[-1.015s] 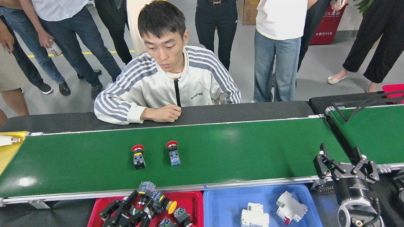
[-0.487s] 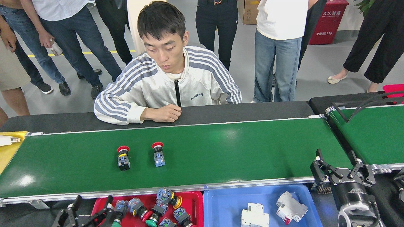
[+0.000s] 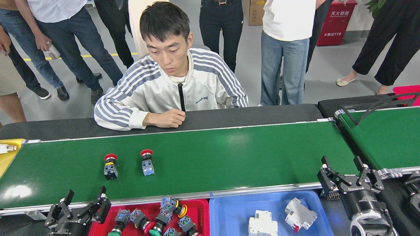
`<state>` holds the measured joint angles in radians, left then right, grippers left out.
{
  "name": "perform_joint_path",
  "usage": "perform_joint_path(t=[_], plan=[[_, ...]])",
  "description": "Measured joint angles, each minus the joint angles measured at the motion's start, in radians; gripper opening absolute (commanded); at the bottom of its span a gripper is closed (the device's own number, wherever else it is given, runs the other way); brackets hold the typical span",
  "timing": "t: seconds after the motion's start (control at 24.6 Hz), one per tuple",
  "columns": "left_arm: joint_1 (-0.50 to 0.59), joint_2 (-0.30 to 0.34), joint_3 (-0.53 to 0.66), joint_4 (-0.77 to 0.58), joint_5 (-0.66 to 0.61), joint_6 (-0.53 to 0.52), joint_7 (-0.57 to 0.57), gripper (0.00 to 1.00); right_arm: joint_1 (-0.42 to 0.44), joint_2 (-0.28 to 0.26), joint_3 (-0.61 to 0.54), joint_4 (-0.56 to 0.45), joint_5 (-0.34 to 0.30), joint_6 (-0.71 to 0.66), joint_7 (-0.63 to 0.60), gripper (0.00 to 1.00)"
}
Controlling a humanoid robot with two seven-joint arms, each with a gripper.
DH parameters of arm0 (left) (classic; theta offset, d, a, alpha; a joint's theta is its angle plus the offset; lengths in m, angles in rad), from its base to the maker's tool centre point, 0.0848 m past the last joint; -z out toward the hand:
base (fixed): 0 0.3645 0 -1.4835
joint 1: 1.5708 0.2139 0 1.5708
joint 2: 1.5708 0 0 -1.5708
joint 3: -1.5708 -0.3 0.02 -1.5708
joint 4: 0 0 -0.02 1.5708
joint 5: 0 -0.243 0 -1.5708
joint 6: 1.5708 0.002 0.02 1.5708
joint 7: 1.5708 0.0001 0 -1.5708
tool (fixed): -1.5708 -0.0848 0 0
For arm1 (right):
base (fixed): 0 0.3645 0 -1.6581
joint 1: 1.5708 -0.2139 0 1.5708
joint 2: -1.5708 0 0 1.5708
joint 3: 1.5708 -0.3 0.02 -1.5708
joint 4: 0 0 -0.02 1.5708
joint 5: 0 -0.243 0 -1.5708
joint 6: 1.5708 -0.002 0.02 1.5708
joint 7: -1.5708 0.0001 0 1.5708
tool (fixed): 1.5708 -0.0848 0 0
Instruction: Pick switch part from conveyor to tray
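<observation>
**Hovering tools, two switch parts on the belt**

Reaching in from the lower left, the left tool (image 3: 83,205) sits at the near rail of the conveyor (image 3: 229,157), fingers pointing up and away, spread wide with nothing between them. The right tool (image 3: 344,170) stands at the belt's right near corner, also pointing away, its jaws wide apart and empty.

Two switch parts lie on the green belt toward its left side. The left switch part (image 3: 110,166) and the right switch part (image 3: 147,162) rest side by side, apart, long axes running across the belt, red caps at the far end and bodies toward the robot.

Below the near rail, the red tray (image 3: 201,205) holds several switch parts. Beside it, the blue tray (image 3: 229,216) holds white breakers.
</observation>
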<state>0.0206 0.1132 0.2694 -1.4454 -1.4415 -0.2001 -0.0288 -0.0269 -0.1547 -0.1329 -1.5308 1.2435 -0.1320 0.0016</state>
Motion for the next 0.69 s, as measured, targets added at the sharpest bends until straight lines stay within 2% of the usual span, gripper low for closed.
perform_joint_path(t=[0.24, 0.41, 0.57, 0.65, 0.69], plan=[[-0.086, 0.079, -0.003, 0.156, 0.004, 0.005, -0.001, 1.00, 0.079, 0.001, 0.006, -0.043, 0.000, -0.055, 0.034, 1.00], [-0.093, 0.080, -0.004, 0.170, 0.004, -0.010, -0.001, 1.00, 0.140, 0.002, 0.007, -0.101, 0.000, -0.091, 0.039, 1.00], [-0.117, 0.080, -0.004, 0.189, 0.004, -0.016, -0.001, 1.00, 0.147, 0.002, 0.007, -0.110, 0.000, -0.110, 0.039, 1.00], [-0.160, 0.080, -0.004, 0.237, 0.004, -0.018, -0.001, 0.97, 0.147, 0.002, 0.007, -0.110, 0.000, -0.112, 0.039, 1.00], [-0.189, 0.080, -0.004, 0.269, 0.004, -0.019, -0.001, 0.90, 0.147, 0.002, 0.007, -0.110, 0.000, -0.113, 0.039, 1.00]])
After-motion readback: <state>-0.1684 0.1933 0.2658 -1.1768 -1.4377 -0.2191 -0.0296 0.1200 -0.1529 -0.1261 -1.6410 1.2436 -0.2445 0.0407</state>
